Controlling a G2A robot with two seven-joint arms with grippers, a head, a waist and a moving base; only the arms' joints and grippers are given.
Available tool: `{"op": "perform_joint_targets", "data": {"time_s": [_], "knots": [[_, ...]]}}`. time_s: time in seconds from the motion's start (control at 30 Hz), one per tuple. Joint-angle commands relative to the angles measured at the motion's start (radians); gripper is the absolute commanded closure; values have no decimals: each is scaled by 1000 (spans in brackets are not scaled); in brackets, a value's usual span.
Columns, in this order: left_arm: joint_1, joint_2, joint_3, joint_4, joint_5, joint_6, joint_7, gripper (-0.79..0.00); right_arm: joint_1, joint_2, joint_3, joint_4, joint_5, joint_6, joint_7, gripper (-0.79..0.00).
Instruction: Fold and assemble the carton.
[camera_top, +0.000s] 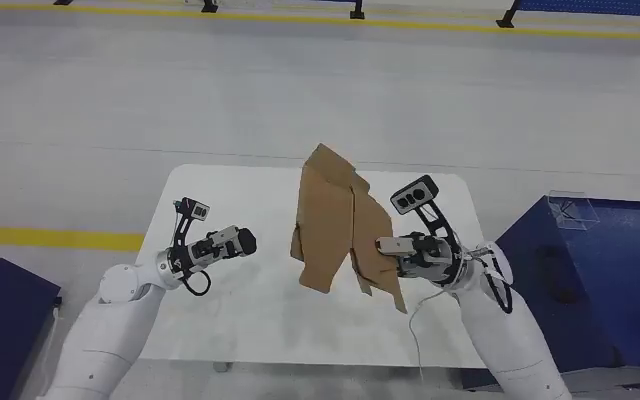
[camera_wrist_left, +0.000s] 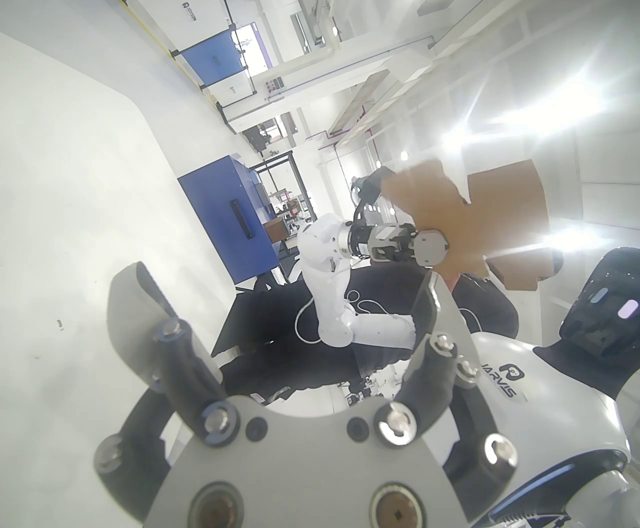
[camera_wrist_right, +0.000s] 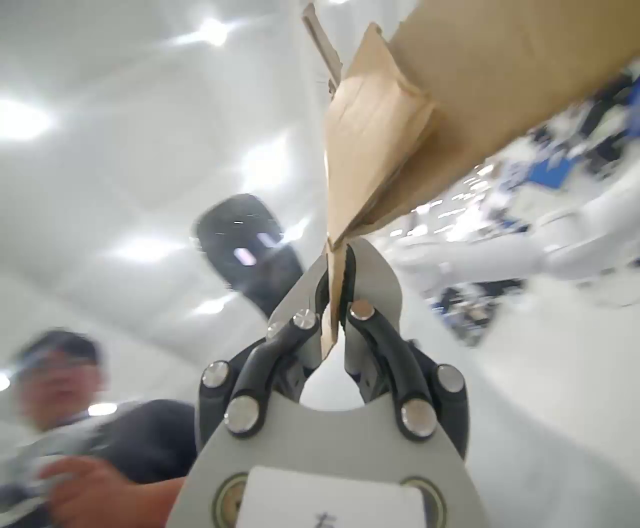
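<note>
The brown cardboard carton (camera_top: 335, 220) hangs flattened and upright above the middle of the white table (camera_top: 250, 310), its flaps loose. My right gripper (camera_top: 385, 246) is shut on a flap at the carton's right edge, and the right wrist view shows the cardboard (camera_wrist_right: 380, 145) pinched between the two fingers (camera_wrist_right: 310, 285). My left gripper (camera_top: 246, 240) stands open to the left of the carton, apart from it, with nothing between its fingers (camera_wrist_left: 145, 295). In the left wrist view the carton (camera_wrist_left: 480, 220) is seen farther off, held by the right gripper (camera_wrist_left: 430, 247).
A blue cabinet (camera_top: 575, 270) stands close to the table's right edge; the left wrist view shows the same blue cabinet (camera_wrist_left: 225, 215). Another blue box (camera_top: 20, 300) is at the lower left. A yellow floor line (camera_top: 70, 238) runs left of the table.
</note>
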Motion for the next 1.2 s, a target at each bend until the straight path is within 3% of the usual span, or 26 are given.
{"op": "perform_joint_targets", "data": {"time_s": [0.0,0.1,0.3,0.7,0.77,0.9,1.0,1.17], "knots": [[0,0,0,0,0,0,0,-785,-24,4,39,-39,-240,-212,-63,0],[0,0,0,0,0,0,0,-785,-74,7,69,-100,-486,-393,-157,0],[0,0,0,0,0,0,0,-785,-166,-2,107,-189,-831,-560,-456,0],[0,0,0,0,0,0,0,-785,-170,-3,109,-192,-835,-565,-475,0],[0,0,0,0,0,0,0,-785,-150,1,152,-259,-988,-616,-475,0],[0,0,0,0,0,0,0,-785,-162,-3,257,-410,-1247,-693,-637,0],[0,0,0,0,0,0,0,-785,-162,-15,355,-546,-1626,-682,-812,0],[0,0,0,0,0,0,0,-785,-177,-27,348,-670,-2289,-619,-1154,0]]}}
